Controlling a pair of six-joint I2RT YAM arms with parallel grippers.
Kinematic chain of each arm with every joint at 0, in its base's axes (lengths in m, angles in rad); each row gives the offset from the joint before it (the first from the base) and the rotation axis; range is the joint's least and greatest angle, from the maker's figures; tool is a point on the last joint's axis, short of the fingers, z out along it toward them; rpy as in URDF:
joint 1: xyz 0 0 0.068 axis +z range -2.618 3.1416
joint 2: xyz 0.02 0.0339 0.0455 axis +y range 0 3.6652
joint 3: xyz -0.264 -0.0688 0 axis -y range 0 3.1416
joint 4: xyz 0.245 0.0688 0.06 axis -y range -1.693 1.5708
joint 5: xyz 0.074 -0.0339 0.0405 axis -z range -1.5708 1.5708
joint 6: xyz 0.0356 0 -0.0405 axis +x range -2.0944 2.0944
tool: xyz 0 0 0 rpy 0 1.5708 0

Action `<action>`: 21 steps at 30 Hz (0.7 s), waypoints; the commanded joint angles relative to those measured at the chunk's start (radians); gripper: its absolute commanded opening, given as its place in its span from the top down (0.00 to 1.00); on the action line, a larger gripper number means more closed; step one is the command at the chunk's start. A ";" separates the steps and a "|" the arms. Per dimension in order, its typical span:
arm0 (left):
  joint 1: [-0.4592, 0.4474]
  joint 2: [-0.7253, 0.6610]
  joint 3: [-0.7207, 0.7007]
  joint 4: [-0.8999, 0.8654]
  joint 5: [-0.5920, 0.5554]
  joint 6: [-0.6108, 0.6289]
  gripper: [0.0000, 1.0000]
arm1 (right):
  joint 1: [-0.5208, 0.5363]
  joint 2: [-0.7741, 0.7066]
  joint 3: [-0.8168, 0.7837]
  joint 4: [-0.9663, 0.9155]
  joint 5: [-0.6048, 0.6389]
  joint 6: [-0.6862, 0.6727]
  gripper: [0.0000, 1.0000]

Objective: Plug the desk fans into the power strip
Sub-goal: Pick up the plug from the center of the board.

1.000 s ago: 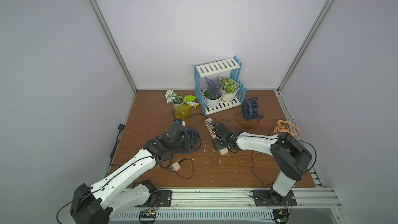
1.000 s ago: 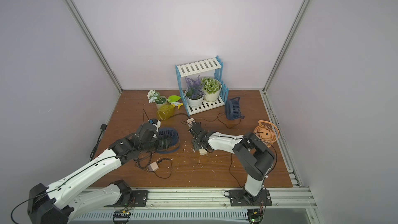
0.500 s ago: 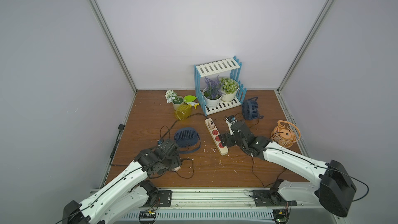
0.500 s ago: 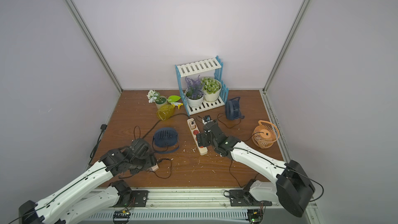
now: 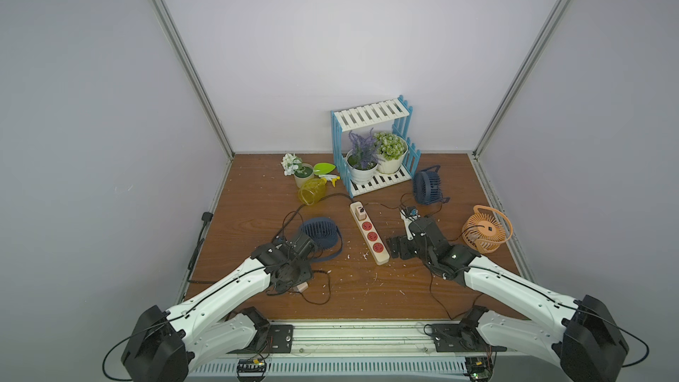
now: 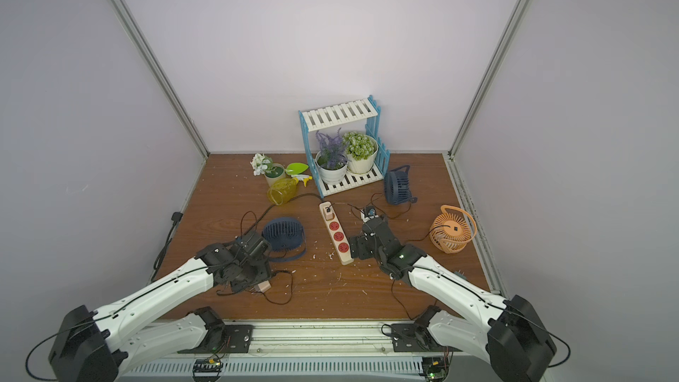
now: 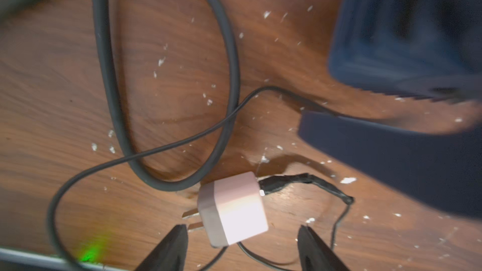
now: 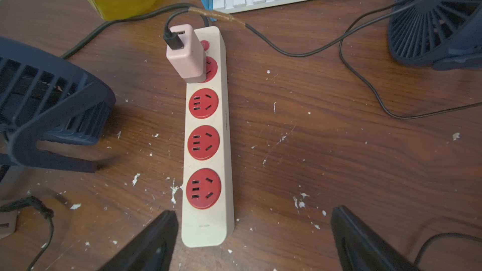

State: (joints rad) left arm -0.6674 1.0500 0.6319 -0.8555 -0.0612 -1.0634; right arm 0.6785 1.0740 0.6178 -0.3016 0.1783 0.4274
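The cream power strip (image 5: 369, 234) (image 8: 206, 136) lies mid-table, with a pink adapter (image 8: 186, 54) in its far socket and three red sockets bare. My right gripper (image 8: 254, 228) (image 5: 396, 248) stands open at the strip's near end, not touching it. A navy desk fan (image 5: 319, 234) lies flat left of the strip. Its thin cord seems to run to a loose pink adapter (image 7: 232, 209) (image 5: 302, 288), which lies on the wood with its prongs bare. My left gripper (image 7: 241, 246) (image 6: 253, 277) hovers open over it, a finger on each side, touching nothing.
A second navy fan (image 5: 426, 185) stands at the back right and an orange fan (image 5: 485, 229) at the right edge. A blue-white plant rack (image 5: 374, 152), yellow spray bottle (image 5: 312, 189) and small flower pot (image 5: 299, 170) crowd the back. Cords (image 7: 167, 100) loop across the wood.
My left arm has drawn back toward the front. My left gripper left the flat fan and came over the loose adapter. My right gripper came off the strip and opened wide.
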 commanded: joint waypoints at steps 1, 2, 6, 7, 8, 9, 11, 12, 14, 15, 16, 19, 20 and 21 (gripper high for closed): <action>0.009 0.008 -0.033 0.053 0.012 -0.030 0.29 | -0.004 -0.030 -0.002 -0.004 0.005 0.011 0.06; 0.009 0.012 -0.036 0.054 0.013 -0.030 0.28 | -0.005 -0.032 0.001 -0.011 0.008 0.008 0.06; 0.009 0.032 -0.060 0.055 0.032 -0.041 0.23 | -0.008 -0.034 0.002 -0.024 0.015 0.003 0.06; 0.009 0.039 -0.069 0.058 0.041 -0.044 0.23 | -0.008 -0.033 0.001 -0.022 0.015 0.002 0.06; 0.009 0.047 -0.076 0.066 0.051 -0.044 0.23 | -0.009 -0.030 0.001 -0.020 0.014 0.003 0.06; 0.009 0.053 -0.084 0.076 0.059 -0.046 0.22 | -0.008 -0.027 0.001 -0.016 0.012 0.006 0.06; 0.009 0.060 -0.091 0.094 0.070 -0.047 0.22 | -0.009 -0.022 -0.001 -0.006 0.007 0.012 0.06; 0.009 0.060 -0.090 0.095 0.072 -0.046 0.22 | -0.009 -0.021 -0.003 -0.003 0.003 0.015 0.06; 0.009 0.058 -0.094 0.094 0.083 -0.048 0.21 | -0.010 -0.017 -0.006 0.001 0.001 0.018 0.06; 0.009 0.054 -0.098 0.095 0.091 -0.053 0.22 | -0.010 -0.014 -0.007 0.003 0.001 0.019 0.05; 0.009 0.050 -0.105 0.095 0.098 -0.057 0.21 | -0.010 -0.011 -0.008 0.004 0.002 0.018 0.06; 0.008 0.034 -0.127 0.092 0.116 -0.064 0.20 | -0.011 -0.002 -0.008 0.006 0.006 0.016 0.06; 0.007 0.028 -0.133 0.092 0.121 -0.066 0.19 | -0.010 -0.001 -0.010 0.008 0.006 0.016 0.06; 0.008 0.020 -0.138 0.090 0.123 -0.067 0.18 | -0.010 0.001 -0.011 0.011 0.005 0.017 0.06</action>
State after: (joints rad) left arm -0.6674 1.0893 0.5137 -0.7540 0.0391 -1.1164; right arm 0.6716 1.0706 0.6178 -0.3027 0.1791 0.4339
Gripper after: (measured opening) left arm 0.810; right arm 0.944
